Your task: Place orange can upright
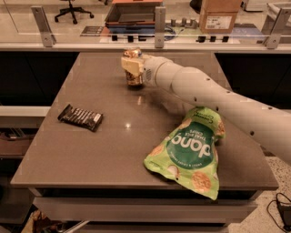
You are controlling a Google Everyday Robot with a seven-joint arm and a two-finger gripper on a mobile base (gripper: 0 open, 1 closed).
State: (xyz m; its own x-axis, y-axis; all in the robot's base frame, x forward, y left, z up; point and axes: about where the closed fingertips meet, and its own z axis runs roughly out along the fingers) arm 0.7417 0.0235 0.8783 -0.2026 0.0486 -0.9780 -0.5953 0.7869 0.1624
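Where the white arm (204, 93) ends over the far middle of the surface (118, 150), the end effector (132, 67) is closed around the orange can (133, 80). A cream-coloured finger (131, 66) crosses the middle of the can. The can's gold top shows above the finger and its patterned lower part shows below it. The can stands upright in the grip. Its lower end is at the surface or just above it, over a small dark shadow, and I cannot tell whether the two touch.

The arm runs back from the end effector towards the right and nearer the camera, and leaves the view at the right edge. A green chip bag (188, 152) lies flat under its middle stretch, near the front right of the surface and well apart from the can. A dark candy bar wrapper (80, 118) lies flat on the left side of the surface, also well apart from the can and from the bag.

A low rail with metal posts (159, 20) runs along the far edge of the surface. A cardboard box (219, 13) and an office chair (72, 9) stand on the floor beyond the rail.
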